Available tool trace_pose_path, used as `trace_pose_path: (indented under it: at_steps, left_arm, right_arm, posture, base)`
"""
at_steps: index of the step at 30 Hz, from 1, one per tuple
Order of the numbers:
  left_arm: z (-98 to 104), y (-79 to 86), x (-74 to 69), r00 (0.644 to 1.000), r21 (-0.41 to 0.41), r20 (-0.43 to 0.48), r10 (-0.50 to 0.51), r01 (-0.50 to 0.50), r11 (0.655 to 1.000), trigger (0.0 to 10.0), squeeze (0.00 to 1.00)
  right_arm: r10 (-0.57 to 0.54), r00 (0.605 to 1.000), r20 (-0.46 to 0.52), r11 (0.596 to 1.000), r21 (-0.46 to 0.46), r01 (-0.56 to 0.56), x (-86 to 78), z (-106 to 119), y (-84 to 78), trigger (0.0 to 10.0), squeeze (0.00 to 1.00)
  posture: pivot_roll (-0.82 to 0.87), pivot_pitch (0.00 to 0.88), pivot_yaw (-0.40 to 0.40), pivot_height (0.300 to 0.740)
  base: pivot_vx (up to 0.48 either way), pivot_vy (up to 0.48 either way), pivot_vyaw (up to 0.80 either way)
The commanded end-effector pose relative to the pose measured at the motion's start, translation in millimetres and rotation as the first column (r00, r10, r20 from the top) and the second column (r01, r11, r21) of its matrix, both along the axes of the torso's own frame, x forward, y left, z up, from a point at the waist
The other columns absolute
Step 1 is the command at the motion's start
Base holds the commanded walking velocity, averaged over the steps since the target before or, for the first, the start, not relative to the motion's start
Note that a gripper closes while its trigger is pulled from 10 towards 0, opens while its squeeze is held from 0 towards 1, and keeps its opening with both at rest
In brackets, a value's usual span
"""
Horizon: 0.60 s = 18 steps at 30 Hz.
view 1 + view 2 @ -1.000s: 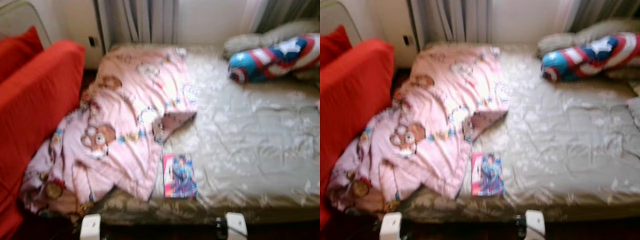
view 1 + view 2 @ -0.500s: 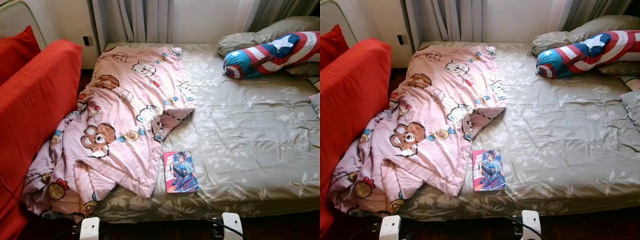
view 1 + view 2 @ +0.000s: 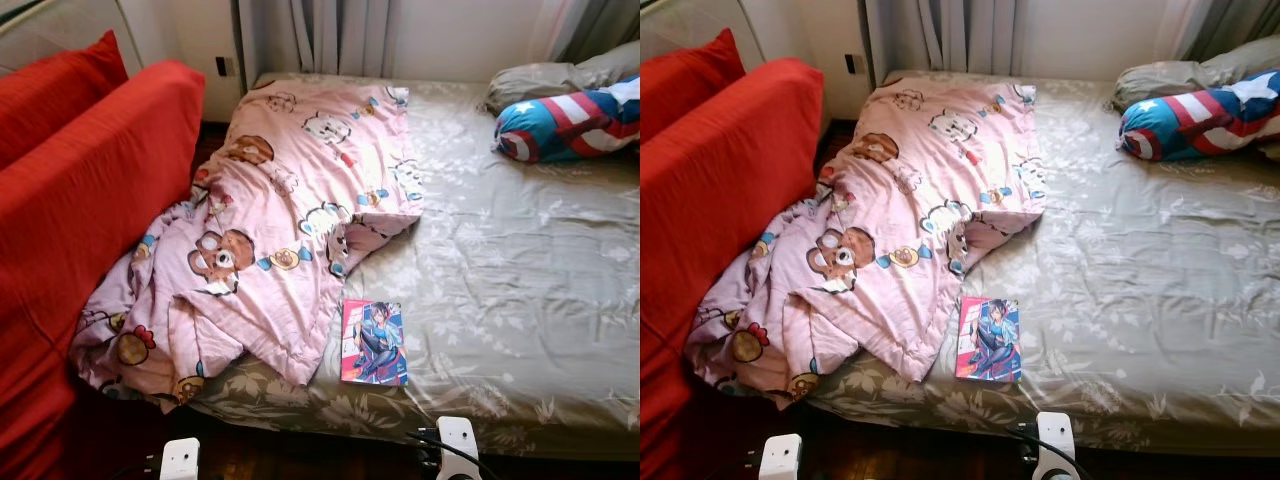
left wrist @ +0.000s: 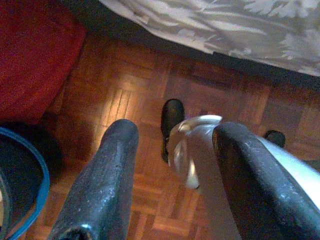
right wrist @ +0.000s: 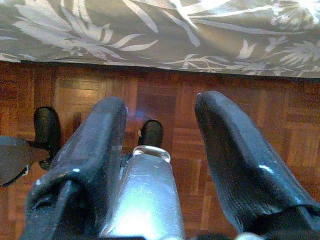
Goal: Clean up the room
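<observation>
On floral bed: crumpled pink blanket, flat glossy book; both grippers' fingers released.

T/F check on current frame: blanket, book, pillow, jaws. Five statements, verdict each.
1. The pink cartoon blanket hangs off the bed's edge beside the red sofa. True.
2. The book lies on the wood floor. False: it lies on the bed sheet, near the front edge.
3. The star-and-stripes pillow sits at the bed's far right. True.
4. The left gripper holds the book. False: jaws open, over the floor.
5. The right gripper has its jaws open. True.
</observation>
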<state>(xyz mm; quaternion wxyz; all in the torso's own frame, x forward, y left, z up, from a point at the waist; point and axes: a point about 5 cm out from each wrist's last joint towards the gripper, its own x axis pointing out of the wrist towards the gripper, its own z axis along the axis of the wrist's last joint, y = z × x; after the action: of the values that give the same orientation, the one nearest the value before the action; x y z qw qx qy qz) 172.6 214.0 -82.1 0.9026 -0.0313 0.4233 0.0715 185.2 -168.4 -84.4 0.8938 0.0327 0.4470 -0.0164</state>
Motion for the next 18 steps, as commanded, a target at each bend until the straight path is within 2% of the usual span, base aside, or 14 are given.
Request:
trace_pose_path:
  at_steps: [1,6,14,18]
  left_arm:
    - [-2.6,-0.5,-4.8,1.0,-0.009,-0.02,0.008,-0.009,1.0,10.0,0.0]
    - [-2.5,-0.5,-4.6,1.0,-0.01,-0.019,0.007,-0.007,1.0,10.0,0.0]
    - [-2.7,-0.6,-5.1,1.0,-0.012,-0.021,0.004,-0.005,1.0,10.0,0.0]
    - [-3.0,-1.0,-5.4,1.0,-0.012,-0.023,0.001,-0.001,1.0,10.0,0.0]
  right_arm:
    - [-0.019,1.0,-0.023,1.0,0.003,0.019,-8.6,-3.9,-2.8,10.0,0.0]
    - [-0.005,1.0,-0.008,1.0,0.005,0.005,-6.8,-2.8,-2.0,10.0,0.0]
    - [0.016,1.0,0.006,1.0,0.006,-0.016,-4.7,-1.7,0.9,10.0,0.0]
    - [0.0,1.0,0.009,1.0,0.014,0.0,-4.1,-1.4,0.5,10.0,0.0]
  posture:
    - [0.07,0.113,-0.041,0.74]
    - [0.07,0.113,-0.041,0.74]
    - [0.07,0.108,-0.041,0.74]
    - [0.07,0.105,-0.041,0.74]
  base:
    - [0.0,0.0,0.0]
    - [0.0,0.0,0.0]
    - [0.0,0.0,0.79]
    - [0.0,0.0,0.0]
